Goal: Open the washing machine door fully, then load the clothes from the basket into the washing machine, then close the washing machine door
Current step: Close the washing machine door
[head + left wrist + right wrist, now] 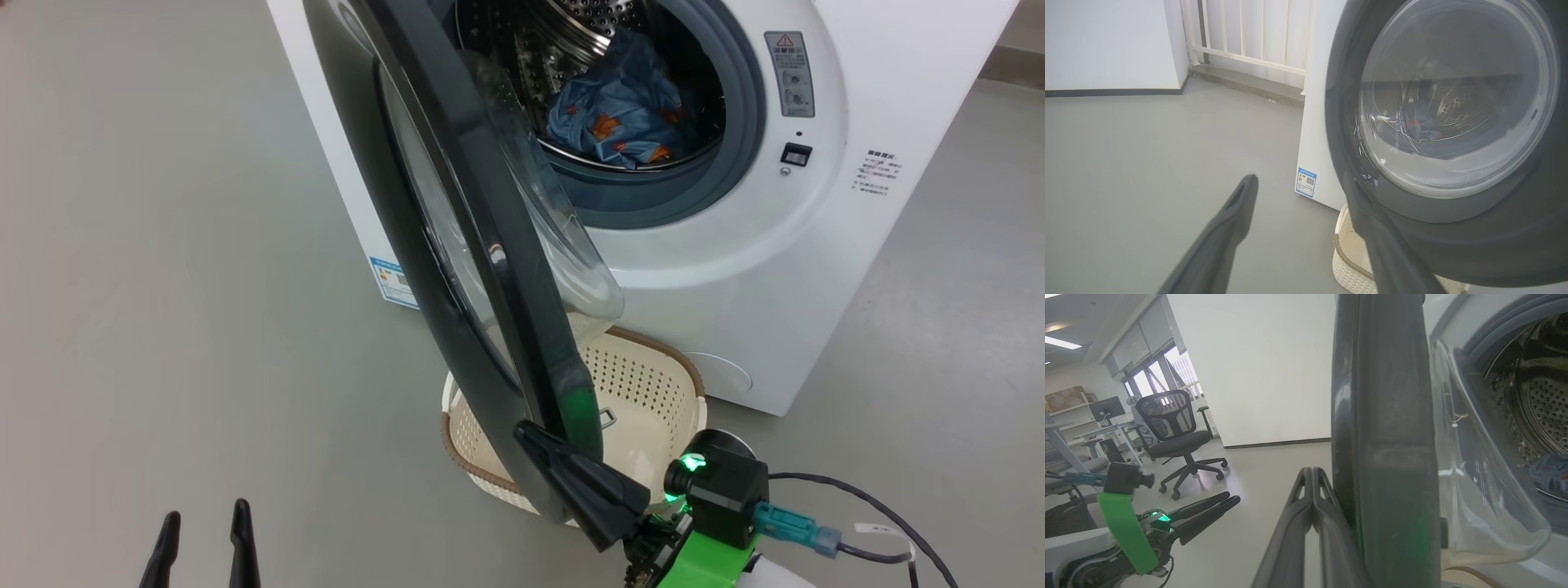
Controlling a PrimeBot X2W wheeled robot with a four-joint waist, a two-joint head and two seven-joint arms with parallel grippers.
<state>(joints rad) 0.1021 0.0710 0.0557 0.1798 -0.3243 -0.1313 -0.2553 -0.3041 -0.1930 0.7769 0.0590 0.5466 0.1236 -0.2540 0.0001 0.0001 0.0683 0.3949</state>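
The white washing machine (816,245) stands with its door (457,245) swung about halfway out, black rim edge-on to me and the glass bowl facing the drum. Light blue clothes (620,114) with orange prints lie inside the steel drum and show again as clothes (1551,473) in the right wrist view. Below the door sits the cream basket (645,384), and I see nothing in the part of it that shows. My right gripper (526,433) is shut, fingers lying against the door's outer rim (1384,437) near its bottom. My left gripper (206,514) hangs open over bare floor, left of the door (1453,122).
Grey floor stretches to the left of the machine. A white railing (1249,41) and a wall stand behind it. An office chair (1175,437) and desks stand farther back in the room. A cable (882,510) trails from my right wrist.
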